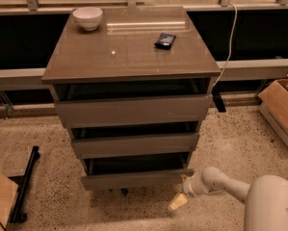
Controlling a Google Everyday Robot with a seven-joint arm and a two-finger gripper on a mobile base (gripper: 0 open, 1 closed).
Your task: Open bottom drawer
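**gripper low at the right end of the bottom drawer**

camera view: the gripper (178, 202) sits low over the speckled floor (220, 143), at the end of a pale arm (225, 184) that reaches in from the rounded robot body (271, 203) at the lower right. one cream-coloured tip points down and to the left. whether the jaws are open or closed cannot be told here, and nothing is seen held in them.

the bottom drawer (136, 179) lies just up and to the left of the jaws. its right corner is very near them, though contact cannot be made out. its grey-brown front is the lowest of three, and a dark opening shows above it.

straight above that, farther up from the jaws, comes the middle drawer (134, 145), then the top drawer (133, 110). each has a dark gap over its front.

higher again is the glossy counter (129, 57). on it, far up and to the left of the jaws, stands a white bowl (87, 18) near the back left corner. a small dark object (165, 40) lies almost directly above the jaws, toward the back right.

a white cable (229, 47) hangs down the cabinet's right side, above and right of the jaws. a cardboard box (281, 109) sits well off to the right. a black stand (25, 186) lies on the floor far to the left.
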